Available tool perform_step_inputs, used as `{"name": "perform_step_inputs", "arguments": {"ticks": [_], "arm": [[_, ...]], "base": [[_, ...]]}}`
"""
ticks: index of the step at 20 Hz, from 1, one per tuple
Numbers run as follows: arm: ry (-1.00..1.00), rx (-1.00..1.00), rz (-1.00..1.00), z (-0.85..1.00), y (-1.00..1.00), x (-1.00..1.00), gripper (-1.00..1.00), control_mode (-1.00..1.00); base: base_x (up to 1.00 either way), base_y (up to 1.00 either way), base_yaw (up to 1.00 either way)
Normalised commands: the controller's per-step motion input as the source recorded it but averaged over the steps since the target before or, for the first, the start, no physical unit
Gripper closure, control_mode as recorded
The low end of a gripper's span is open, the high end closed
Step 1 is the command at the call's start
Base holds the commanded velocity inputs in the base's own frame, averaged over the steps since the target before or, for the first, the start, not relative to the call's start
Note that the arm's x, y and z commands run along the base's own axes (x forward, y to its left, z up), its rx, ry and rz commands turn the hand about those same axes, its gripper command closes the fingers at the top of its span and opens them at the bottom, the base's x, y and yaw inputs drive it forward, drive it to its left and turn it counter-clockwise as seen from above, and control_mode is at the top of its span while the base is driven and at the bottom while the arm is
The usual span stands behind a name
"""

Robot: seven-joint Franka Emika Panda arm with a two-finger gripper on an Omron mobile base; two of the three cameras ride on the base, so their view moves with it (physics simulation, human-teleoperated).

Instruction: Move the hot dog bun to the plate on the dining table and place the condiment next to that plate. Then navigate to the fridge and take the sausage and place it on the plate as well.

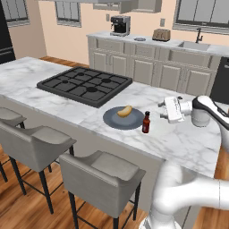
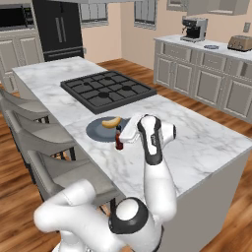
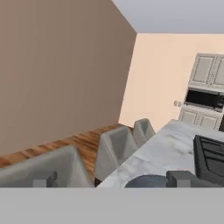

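The hot dog bun (image 1: 125, 111) (image 2: 111, 121) lies on the blue-grey plate (image 1: 112, 120) (image 2: 96, 132) on the marble dining table (image 1: 188, 138) (image 2: 206, 142). The dark-red condiment (image 1: 146, 122) stands upright just right of the plate; in the right base view its base (image 2: 119, 145) peeks out below my hand. My gripper (image 1: 162, 111) (image 2: 122, 135) (image 3: 111, 179) hovers level above the table, a little right of the bottle, open and empty. In the hand view the plate's rim (image 3: 148, 180) lies between the fingertips (image 3: 179, 177). The black fridge (image 2: 59, 27) stands at the far wall. The sausage is out of view.
A black cooktop (image 1: 85, 84) (image 2: 108, 89) (image 3: 212, 157) is set into the table beyond the plate. Grey stools (image 1: 100, 172) (image 2: 54, 133) (image 3: 116, 146) line the near side. On the back counter stand a coffee machine (image 1: 119, 25) and a toaster (image 1: 161, 34).
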Motion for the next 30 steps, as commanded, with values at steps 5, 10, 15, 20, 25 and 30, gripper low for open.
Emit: {"name": "perform_step_inputs", "arguments": {"ticks": [5, 10, 15, 20, 25, 30], "arm": [[0.01, 0.06, -0.22, 0.56, 0.63, -0.59, -1.0, -1.0], [0.07, 0.07, -0.35, 0.45, 0.62, -0.59, -1.0, -1.0], [0.2, 0.04, -0.5, 0.39, 0.48, -0.49, -1.0, -1.0], [0.3, 0.02, -0.52, 0.44, 0.43, -0.36, -1.0, -1.0], [0.36, 0.04, -0.52, 0.58, 0.24, -0.25, -1.0, -1.0], [0.43, 0.16, -0.42, 0.78, 0.03, -0.31, -1.0, -1.0]], "base": [[0.0, 0.0, 0.0], [0.0, 0.0, 0.0], [0.0, 0.0, 0.0], [0.0, 0.0, 0.0], [0.0, 0.0, 0.0], [0.0, 0.0, 0.0]]}}
